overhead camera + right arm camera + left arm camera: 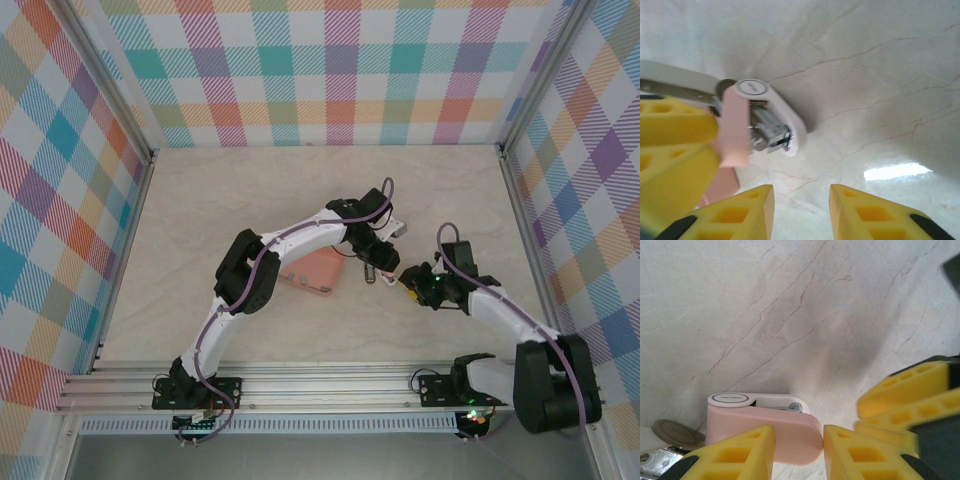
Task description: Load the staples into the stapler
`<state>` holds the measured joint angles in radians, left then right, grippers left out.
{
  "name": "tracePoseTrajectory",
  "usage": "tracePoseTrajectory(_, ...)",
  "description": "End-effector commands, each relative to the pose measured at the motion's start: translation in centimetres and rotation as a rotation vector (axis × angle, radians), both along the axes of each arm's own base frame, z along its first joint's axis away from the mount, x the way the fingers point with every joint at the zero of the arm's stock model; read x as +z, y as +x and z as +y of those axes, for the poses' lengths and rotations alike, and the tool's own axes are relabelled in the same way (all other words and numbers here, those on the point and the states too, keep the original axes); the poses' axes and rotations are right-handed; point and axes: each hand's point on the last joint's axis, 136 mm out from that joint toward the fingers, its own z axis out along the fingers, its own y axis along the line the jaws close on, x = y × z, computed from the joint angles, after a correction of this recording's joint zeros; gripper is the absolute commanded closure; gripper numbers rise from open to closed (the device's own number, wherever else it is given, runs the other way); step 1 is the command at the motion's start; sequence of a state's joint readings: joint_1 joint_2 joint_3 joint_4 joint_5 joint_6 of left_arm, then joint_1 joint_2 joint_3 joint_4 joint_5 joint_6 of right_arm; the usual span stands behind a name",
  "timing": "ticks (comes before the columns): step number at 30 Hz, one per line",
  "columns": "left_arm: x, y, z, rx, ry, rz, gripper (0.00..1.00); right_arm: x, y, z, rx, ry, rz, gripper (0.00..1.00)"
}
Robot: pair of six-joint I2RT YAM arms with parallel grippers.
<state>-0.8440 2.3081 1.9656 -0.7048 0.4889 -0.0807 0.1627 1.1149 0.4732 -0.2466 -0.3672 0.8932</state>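
Two hands meet near the middle of the worktop, just right of a salmon-pink tray.

The left hand is clenched on the stapler. In the left wrist view the pink body fills the gap between the yellow fingers, with a white layer on top that carries a grey oval label. In the right wrist view the stapler is swung open. A pink strip hangs down beside the left hand's fingers, and the white half angles away from it with its metal channel bare and facing the camera. It casts a soft shadow on the marble below; whether any part touches the worktop cannot be told.

The right hand is released, its fingers spread with only bare worktop between them. It sits just beside the stapler's open end and is not touching it. In the left wrist view its yellow fingers come in from the right, close to the left hand's.

The staples are too small to make out, both in the tray and in the channel.

A grey round disc sits at the lower left of the left wrist view, beside the stapler's pink body.
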Motion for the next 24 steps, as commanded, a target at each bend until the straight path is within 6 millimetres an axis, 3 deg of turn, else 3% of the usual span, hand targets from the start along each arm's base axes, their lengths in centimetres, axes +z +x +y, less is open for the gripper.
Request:
tracePoseTrajectory(1,0.6,-0.6,0.2,-0.014,0.011,-0.014,0.69,1.9,-0.1,0.0,0.007,0.01,-0.037,0.64)
tracePoseTrajectory(12,1.8,-0.1,-0.3,0.008,-0.016,-0.023,0.66,2.4,0.0,0.1,-0.001,0.031,-0.043,0.63)
tracePoseTrajectory(24,-0.6,-0.6,0.9,0.003,0.052,-0.007,0.73,1.9,0.5,0.3,-0.018,0.06,-0.026,0.64)
